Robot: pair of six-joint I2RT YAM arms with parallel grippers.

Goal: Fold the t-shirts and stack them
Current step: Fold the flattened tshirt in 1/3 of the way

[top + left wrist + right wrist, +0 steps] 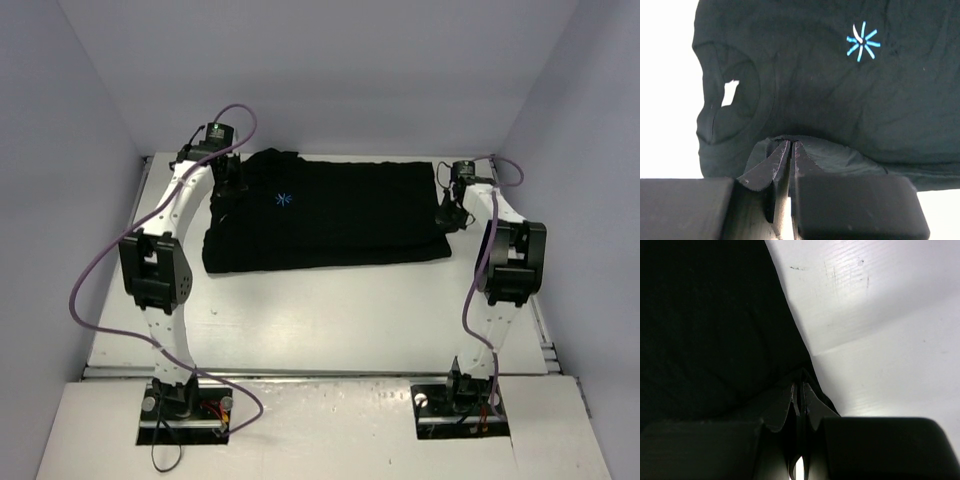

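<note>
The black t-shirt (330,215) lies flat across the far half of the white table, collar end to the left, with its light-blue star logo (284,200) facing up. My left gripper (228,175) is at the shirt's left end, near the collar. In the left wrist view its jaws (791,143) are shut on a raised fold of the shirt (840,100), with the logo (862,41) and the collar (735,107) beyond. My right gripper (448,213) is at the shirt's right end. In the right wrist view it (800,386) is shut on the shirt's edge (710,330).
The white table (330,320) runs from the shirt to the arm bases. Lilac walls close the back and both sides. Purple cables loop off both arms. The table's raised edge rail (545,330) runs along the right side.
</note>
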